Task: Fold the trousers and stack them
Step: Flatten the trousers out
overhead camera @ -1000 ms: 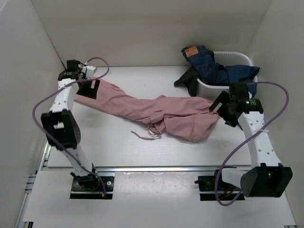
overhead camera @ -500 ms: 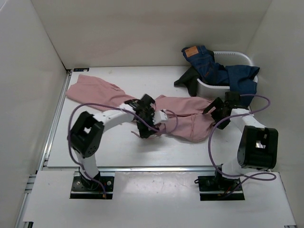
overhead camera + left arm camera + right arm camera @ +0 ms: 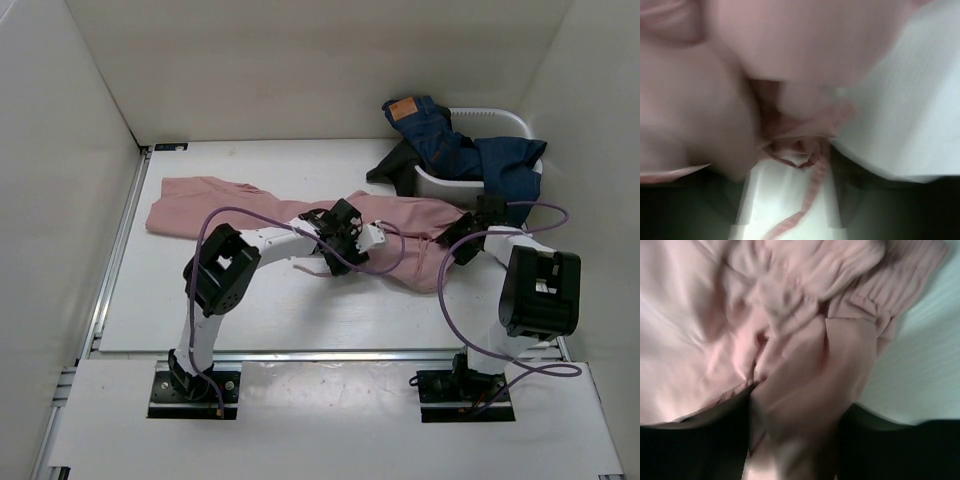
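Observation:
The dusty-pink trousers [image 3: 250, 205] lie stretched across the table, one leg reaching far left and the gathered waist at the right. My left gripper [image 3: 345, 238] is down on their middle. In the left wrist view its jaws [image 3: 797, 155] stand partly apart, with bunched cloth [image 3: 805, 50] at the tips and a thin drawstring [image 3: 812, 190] trailing over white table between them. My right gripper [image 3: 462, 238] is at the trousers' right end. In the right wrist view a thick fold of pink fabric [image 3: 740, 315] fills the gap of that gripper [image 3: 795, 405].
A white basket [image 3: 500, 120] stands at the back right, just behind my right gripper. Blue jeans [image 3: 440, 140] hang over its rim, and a black garment [image 3: 392, 165] spills out beside it. White walls close in the table on three sides.
My left arm swung from the far-left leg end to the trousers' middle. The right gripper dropped onto the right end. Both pairs of jaws narrowed, and the cloth was drawn flatter.

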{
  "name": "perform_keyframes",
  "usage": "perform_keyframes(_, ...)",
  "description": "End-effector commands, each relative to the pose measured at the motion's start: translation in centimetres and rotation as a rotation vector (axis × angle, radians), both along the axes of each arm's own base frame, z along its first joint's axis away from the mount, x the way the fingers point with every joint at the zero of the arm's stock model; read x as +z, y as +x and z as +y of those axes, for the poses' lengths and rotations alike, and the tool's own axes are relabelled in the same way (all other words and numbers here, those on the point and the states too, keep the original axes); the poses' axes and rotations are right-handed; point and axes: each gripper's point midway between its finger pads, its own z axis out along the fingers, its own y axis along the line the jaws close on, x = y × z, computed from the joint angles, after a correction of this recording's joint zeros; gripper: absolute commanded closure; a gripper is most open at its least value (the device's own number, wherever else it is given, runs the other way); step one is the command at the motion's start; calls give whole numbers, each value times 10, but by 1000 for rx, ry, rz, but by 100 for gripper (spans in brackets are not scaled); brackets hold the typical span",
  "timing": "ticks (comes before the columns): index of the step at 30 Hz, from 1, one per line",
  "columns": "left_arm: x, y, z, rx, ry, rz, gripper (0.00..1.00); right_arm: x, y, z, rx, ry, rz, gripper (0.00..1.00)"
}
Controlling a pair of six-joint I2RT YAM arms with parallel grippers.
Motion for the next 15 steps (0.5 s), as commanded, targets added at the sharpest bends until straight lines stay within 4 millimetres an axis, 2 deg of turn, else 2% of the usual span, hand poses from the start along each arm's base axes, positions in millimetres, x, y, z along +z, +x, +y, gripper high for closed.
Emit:
perform_keyframes(1,-18,9,-2,74,-20,44,46,-1,-11,6,2,24,12,49)
perform_keyframes(2,-21,12,-2,91,-12,42,81,8,-8,5,2,21,-16,55)
perform_keyframes(3,-18,16,-2,109,-11,29,86,8,-15,8,7,30,-2,62)
perform_keyframes(5,-18,25,6,140,10,5,86,22,-19,8,20,20,-25,64)
perform_keyframes(6,-9,34,23,182,23,-15,86,23,-30,9,34,15,3,66)
perform_keyframes(7,2,39,30,201,16,-22,86,30,-32,7,28,4,0,76)
perform_keyframes(8,11,40,40,204,7,-16,86,45,-34,5,35,-17,-28,81)
perform_keyframes(9,16,46,64,241,18,-13,86,48,-41,5,47,-23,-19,86)
perform_keyframes(10,45,44,78,248,5,-38,86,60,-52,7,47,-22,-13,95)
perform_keyframes(11,57,44,91,236,15,-57,86,68,-58,11,73,-21,-16,99)
perform_keyframes(12,65,42,113,251,40,-61,86,73,-67,12,85,-27,-10,100)
perform_keyframes(13,93,31,130,249,54,-79,86,87,-84,21,111,-3,-9,100)
perform_keyframes(15,120,21,157,237,98,-118,86,100,-106,38,172,33,-7,100)
